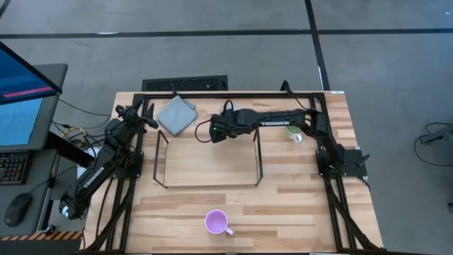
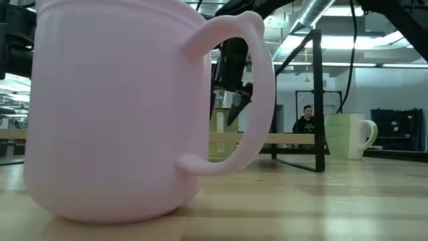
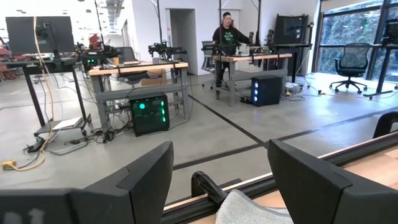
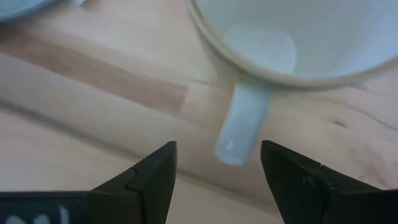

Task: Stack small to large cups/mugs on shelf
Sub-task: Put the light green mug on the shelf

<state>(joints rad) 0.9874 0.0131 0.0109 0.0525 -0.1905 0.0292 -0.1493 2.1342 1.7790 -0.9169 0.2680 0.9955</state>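
A light purple mug (image 1: 216,222) stands upright near the table's near edge and fills the low view (image 2: 114,107). A light green mug (image 1: 296,135) stands at the far right, partly under my right arm; it also shows in the low view (image 2: 348,136). An olive green mug (image 4: 292,37) stands upright on the table behind the wire shelf (image 1: 257,157). My right gripper (image 4: 217,149) is open above it, pointing down, one finger on each side of its handle (image 4: 242,124), touching nothing. In the high view the gripper (image 1: 214,131) hides it. My left gripper (image 3: 221,162) is open and empty at the far left.
A grey folded cloth (image 1: 175,113) lies at the far edge between the two grippers, just ahead of my left gripper (image 1: 147,117). The black table frame (image 1: 233,94) runs along the far edge. A person stands far off in the room (image 3: 227,37).
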